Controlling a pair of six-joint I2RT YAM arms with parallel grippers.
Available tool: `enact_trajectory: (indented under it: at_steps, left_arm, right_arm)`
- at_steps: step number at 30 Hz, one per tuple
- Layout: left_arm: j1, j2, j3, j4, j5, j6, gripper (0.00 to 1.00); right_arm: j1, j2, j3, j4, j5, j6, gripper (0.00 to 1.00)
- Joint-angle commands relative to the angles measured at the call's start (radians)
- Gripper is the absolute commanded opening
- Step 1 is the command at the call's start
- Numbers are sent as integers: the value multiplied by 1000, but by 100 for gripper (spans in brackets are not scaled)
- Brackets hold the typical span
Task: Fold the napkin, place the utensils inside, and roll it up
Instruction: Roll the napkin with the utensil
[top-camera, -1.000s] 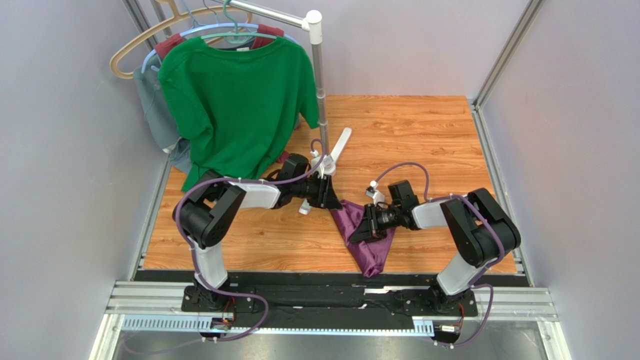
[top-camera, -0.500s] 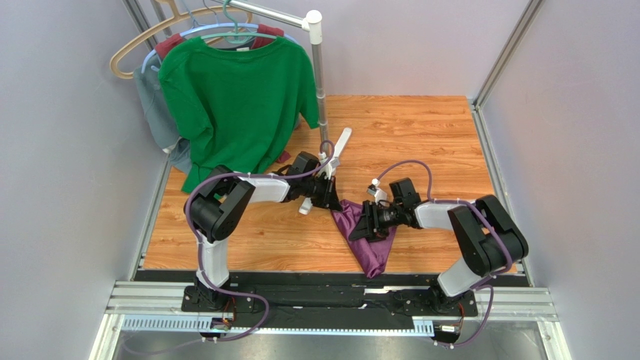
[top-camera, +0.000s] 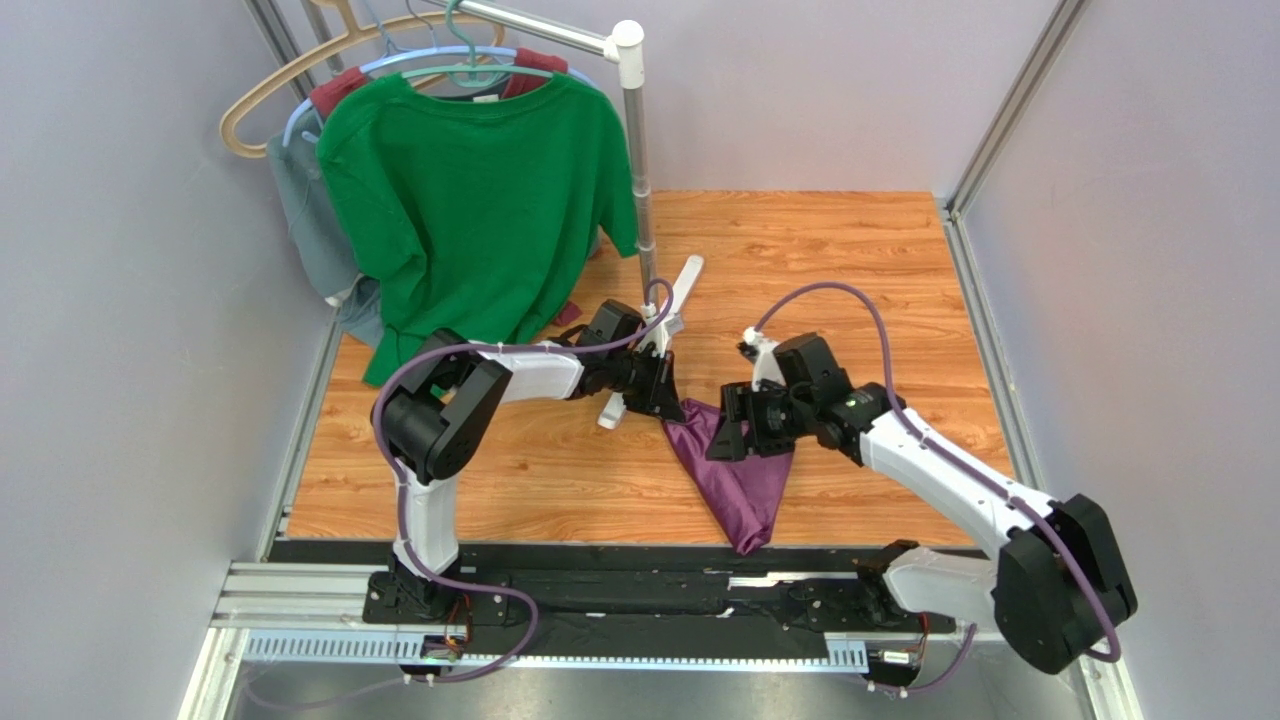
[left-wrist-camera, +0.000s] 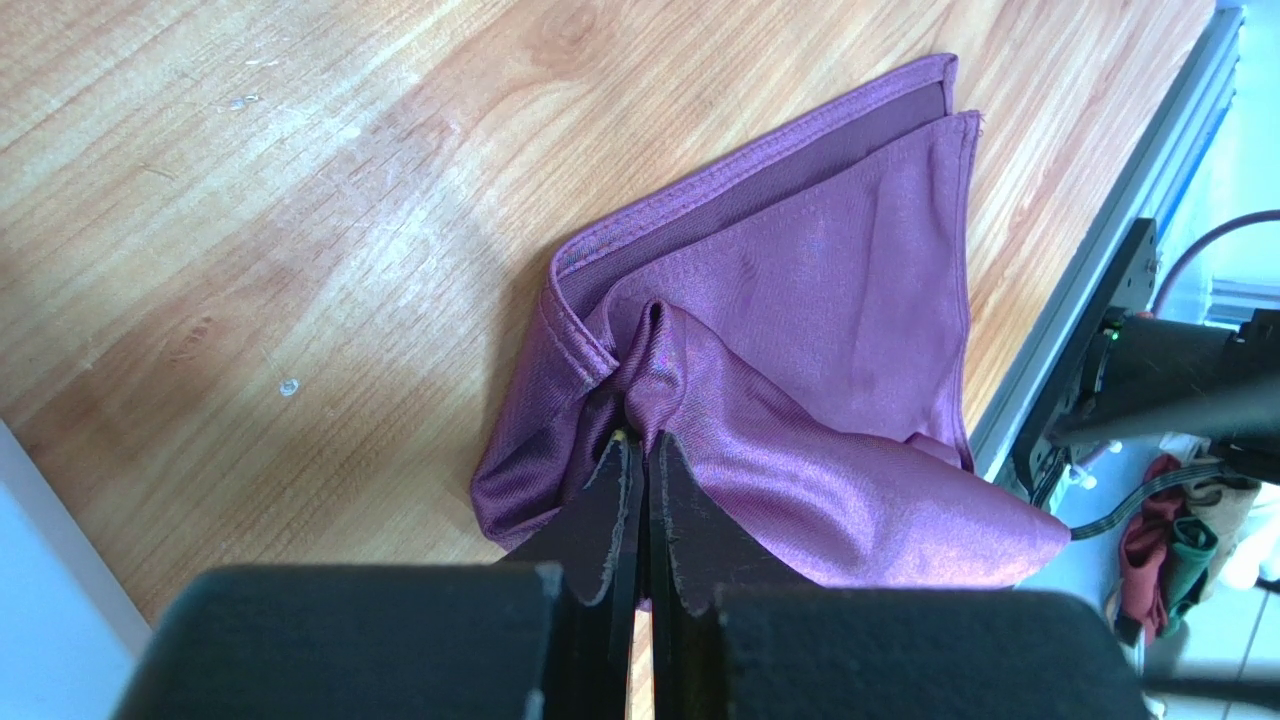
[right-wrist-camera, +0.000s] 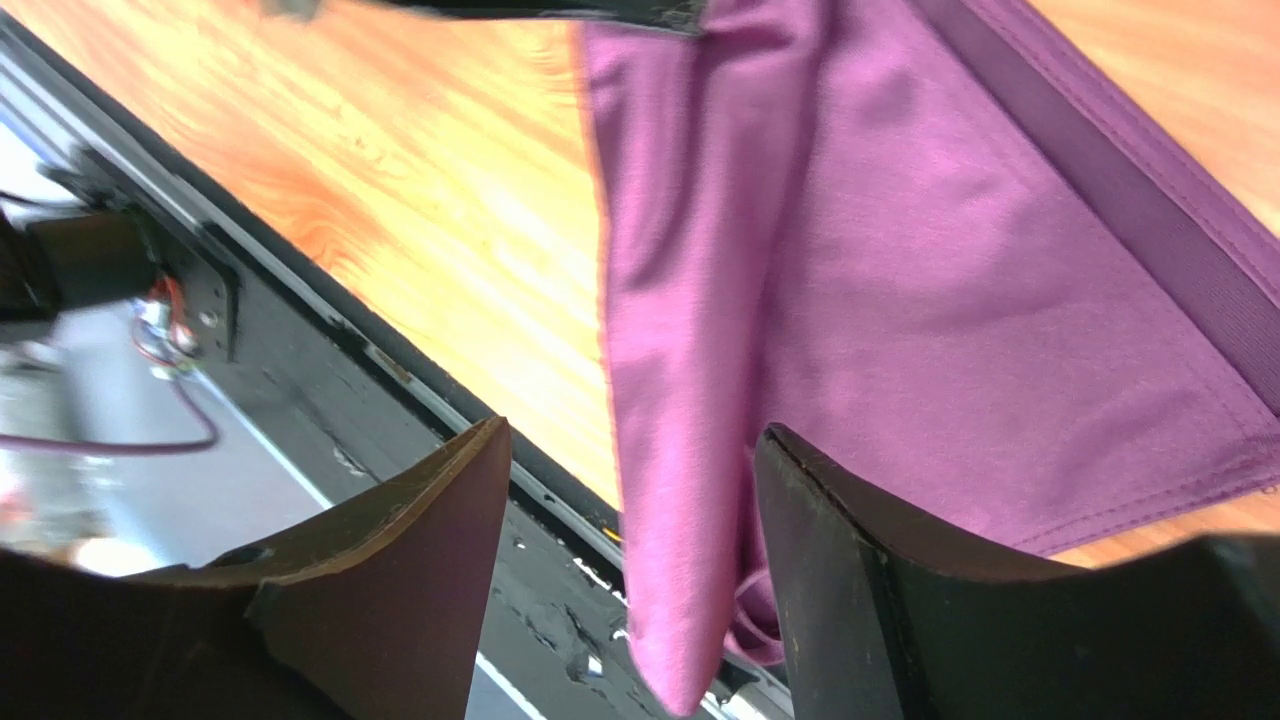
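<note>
The purple napkin (top-camera: 736, 473) lies crumpled and partly folded on the wooden table (top-camera: 842, 270), one tip reaching past the front edge. My left gripper (top-camera: 670, 401) is at its upper left corner. In the left wrist view that gripper (left-wrist-camera: 639, 444) is shut on a pinched ridge of the napkin (left-wrist-camera: 812, 300). My right gripper (top-camera: 733, 437) hovers over the cloth's right side. In the right wrist view its fingers (right-wrist-camera: 451, 510) stand wide apart, and a hanging fold of the napkin (right-wrist-camera: 706, 375) passes between them, ungripped. The utensils are out of view.
A green T-shirt (top-camera: 473, 195) hangs on a rack at the back left, with maroon and grey garments behind it. The rack's pole (top-camera: 639, 165) and white foot (top-camera: 681, 293) stand just behind my left gripper. A black rail (top-camera: 646, 563) runs along the table's front edge.
My right gripper has opened and let go of the napkin, and its arm has stretched out from its base. My left gripper has closed on the cloth's corner.
</note>
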Motion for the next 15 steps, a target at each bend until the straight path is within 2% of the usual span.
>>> enact_trajectory:
  at_steps: [1, 5, 15]
  left_arm:
    - [-1, 29, 7, -56, -55, 36, 0]
    - [-2, 27, 5, -56, -58, 30, 0]
    - [-2, 13, 1, -59, -61, 26, 0]
  right_arm:
    - [185, -30, 89, -109, 265, -24, 65]
    - [325, 30, 113, -97, 363, -3, 64]
    - [393, 153, 132, -74, 452, -6, 64]
